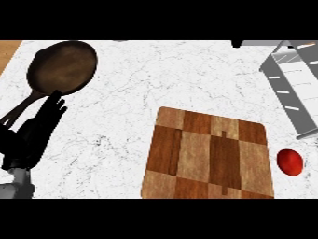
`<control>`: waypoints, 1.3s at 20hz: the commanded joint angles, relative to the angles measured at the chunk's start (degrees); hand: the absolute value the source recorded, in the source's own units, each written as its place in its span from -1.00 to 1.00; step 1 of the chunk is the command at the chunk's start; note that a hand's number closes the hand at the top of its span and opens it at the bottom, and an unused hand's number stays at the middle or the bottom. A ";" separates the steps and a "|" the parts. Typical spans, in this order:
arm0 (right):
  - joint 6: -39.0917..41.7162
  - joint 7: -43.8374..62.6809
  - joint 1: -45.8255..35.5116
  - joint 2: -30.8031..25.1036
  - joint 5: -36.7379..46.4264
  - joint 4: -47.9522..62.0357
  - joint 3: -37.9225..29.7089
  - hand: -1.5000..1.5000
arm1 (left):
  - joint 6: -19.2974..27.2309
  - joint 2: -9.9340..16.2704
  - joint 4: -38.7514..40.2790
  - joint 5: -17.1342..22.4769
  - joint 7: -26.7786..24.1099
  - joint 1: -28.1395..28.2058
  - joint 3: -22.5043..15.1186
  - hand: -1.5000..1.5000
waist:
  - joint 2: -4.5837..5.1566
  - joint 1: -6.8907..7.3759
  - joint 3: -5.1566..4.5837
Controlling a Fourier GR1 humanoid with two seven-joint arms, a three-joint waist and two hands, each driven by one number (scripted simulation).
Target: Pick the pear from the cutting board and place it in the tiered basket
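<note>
Under everything, the counter (120,116): a white marbled top that carries every item you see listed below.
Centre-right, the cutting board (210,156): patchwork wood, its long side running away from you. Its top is bare; no pear shows on it, whatever the task says.
Upper right, the tiered basket (306,88): grey slatted shelves, cut off by the view's edge, set close to the board's far right corner.
Upper left, the pan (61,67): dark and round, with its handle slanting down towards the left hand.
Left edge, the left hand (27,135): at rest, fingers straight and pointing up over the pan's handle, holding nothing. It lies well apart from the board, on the side away from the basket.
Right of the board, the red fruit (290,162): a small oval lying on the counter just beside the board's right edge, below the basket, its long axis running roughly up and down the view. You cannot tell whether this is the pear.
Right hand: not in view, so you cannot tell its fingers.
Deciding relation: the fruit lies far to the right of the only visible hand, with the whole board between them. Judge the right arm the better placed for both the pick and the basket.
</note>
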 commanded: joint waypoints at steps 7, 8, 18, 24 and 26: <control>3.33 8.80 -8.54 9.17 10.45 4.28 -0.31 1.00 | 0.30 -1.91 -1.07 -1.98 2.17 -0.85 0.42 0.00 | 0.07 0.19 0.03; 1.38 9.85 -5.02 10.19 10.83 0.02 0.14 1.00 | -1.15 -0.76 -3.56 -0.34 3.36 0.48 1.41 0.00 | -0.04 -0.06 0.03; -3.88 3.36 -10.25 17.17 21.14 13.47 -0.33 1.00 | -1.77 -1.78 0.41 -1.66 0.60 -1.75 2.18 0.00 | 0.23 0.44 0.05; -9.97 2.17 -13.82 21.85 19.24 16.06 -5.46 1.00 | -1.23 -2.95 0.56 -1.87 1.97 -2.11 1.36 0.00 | 0.34 0.73 0.08; -11.48 -2.09 -13.52 22.82 19.03 19.60 -7.08 1.00 | -2.16 -2.12 -0.53 -2.64 -0.83 0.23 1.52 0.00 | 0.56 1.52 0.14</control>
